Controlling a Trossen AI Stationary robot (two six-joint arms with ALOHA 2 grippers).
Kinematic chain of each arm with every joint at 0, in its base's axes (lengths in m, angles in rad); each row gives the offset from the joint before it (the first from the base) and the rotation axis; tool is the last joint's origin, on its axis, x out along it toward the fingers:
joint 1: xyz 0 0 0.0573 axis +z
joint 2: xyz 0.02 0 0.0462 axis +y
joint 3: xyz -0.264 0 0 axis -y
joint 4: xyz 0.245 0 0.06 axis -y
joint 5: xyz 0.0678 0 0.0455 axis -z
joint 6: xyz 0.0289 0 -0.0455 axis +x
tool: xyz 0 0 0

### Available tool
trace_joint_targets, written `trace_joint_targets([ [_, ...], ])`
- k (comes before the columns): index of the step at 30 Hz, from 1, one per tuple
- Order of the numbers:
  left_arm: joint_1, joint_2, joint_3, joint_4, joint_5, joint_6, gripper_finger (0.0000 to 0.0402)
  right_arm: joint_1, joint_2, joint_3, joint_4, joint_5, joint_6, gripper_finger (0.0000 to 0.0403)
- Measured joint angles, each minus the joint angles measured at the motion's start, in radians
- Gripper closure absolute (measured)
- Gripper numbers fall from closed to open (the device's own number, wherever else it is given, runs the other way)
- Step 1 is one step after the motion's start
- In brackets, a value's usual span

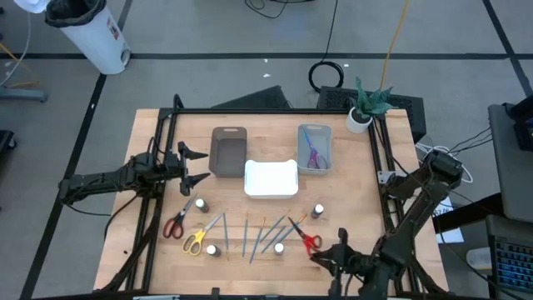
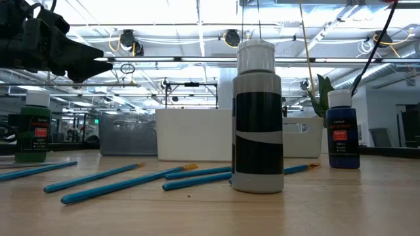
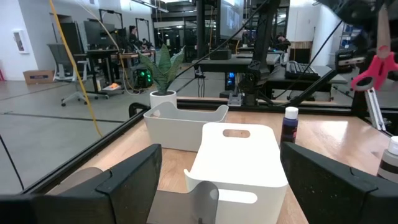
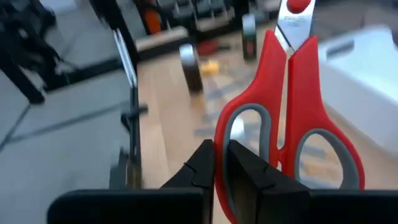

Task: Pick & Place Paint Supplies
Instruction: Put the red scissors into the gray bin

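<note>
My right gripper (image 1: 321,253) hovers near the table's near edge, shut on red-handled scissors (image 1: 306,241). My left gripper (image 1: 196,167) is open and empty beside the brown tray (image 1: 228,152), with its fingers (image 3: 134,180) spread wide toward the white tray (image 3: 236,152). Lying flat on the table are red scissors (image 1: 175,224), yellow scissors (image 1: 195,241) and thin brushes (image 1: 250,235). White-capped paint bottles (image 1: 202,205) (image 1: 318,212) (image 1: 279,247) stand upright among them. Purple scissors (image 1: 313,150) lie in the grey tray (image 1: 301,147). My right gripper pinches the rim of one handle loop (image 4: 221,140) of the red scissors between its two shut fingers (image 4: 202,167). The fingers run along the scissors, and the blades (image 4: 293,12) point away from them. In the left wrist view the scissors (image 3: 377,68) are lifted clear of the table.
Three trays sit toward the table's far side, the brown one on the left, the white one (image 1: 271,178) in the middle and the grey one on the right. A potted plant (image 1: 365,106) stands at the far right corner. Bottles (image 2: 257,118) and blue brushes (image 2: 105,178) crowd the near side.
</note>
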Motion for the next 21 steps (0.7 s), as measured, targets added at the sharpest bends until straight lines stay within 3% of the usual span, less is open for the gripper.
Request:
trace_joint_targets([
  [4,0.0,0.0,0.0,0.0,0.0,0.0,0.0068,-0.079,-0.022,-0.126,0.383,-0.043,-0.226,0.0389],
  [10,0.0,0.0,0.0,0.0,0.0,0.0,0.0068,-0.232,-0.102,-0.321,0.808,-0.336,-0.394,0.0388],
  [15,0.0,0.0,0.0,0.0,0.0,0.0,0.0068,-0.353,-0.239,-0.454,0.87,-0.354,-0.432,0.0388],
  [21,0.0,0.0,0.0,0.0,0.0,0.0,0.0068,-0.468,-0.414,-0.587,0.861,-0.237,-0.455,0.0389],
])
